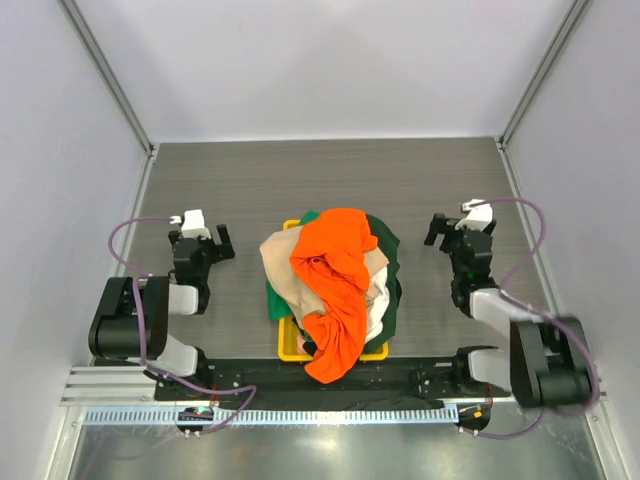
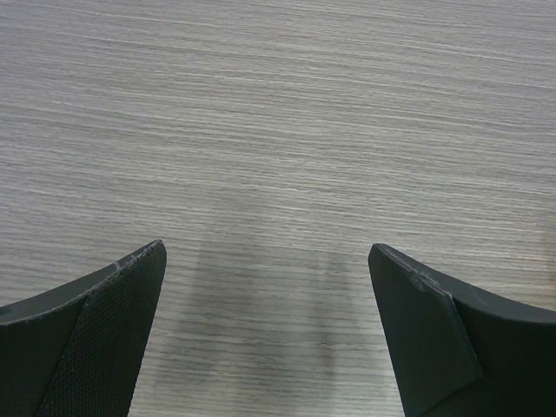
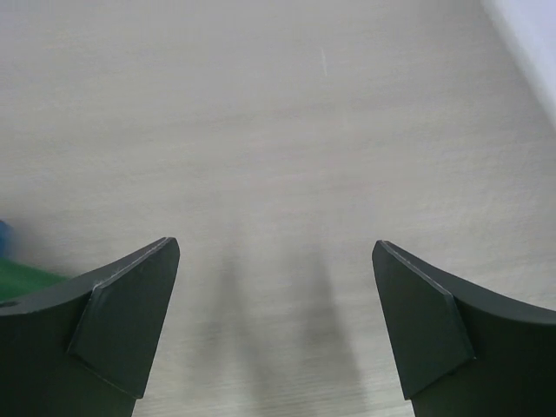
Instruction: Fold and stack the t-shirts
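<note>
Stretching between pale walls point(image 1: 300, 60), a grey wood-grain table point(image 1: 330, 175) carried both arms at its near edge. The left gripper point(image 2: 265, 252) and the right gripper point(image 3: 276, 248) each hung over the boards, jaws spread wide and holding nothing. Between the two grippers the t-shirts point(image 1: 335, 300) sat heaped in a yellow bin point(image 1: 290, 350), the orange shirt point(image 1: 335, 262) draped on top of the beige shirt point(image 1: 278, 262) and the dark green shirt point(image 1: 388, 250).

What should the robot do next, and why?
Probably reach the left claw toward the orange shirt. It lies on top of the other shirts, nothing is folded yet, and both the left claw and the right claw hang open, holding nothing.
</note>
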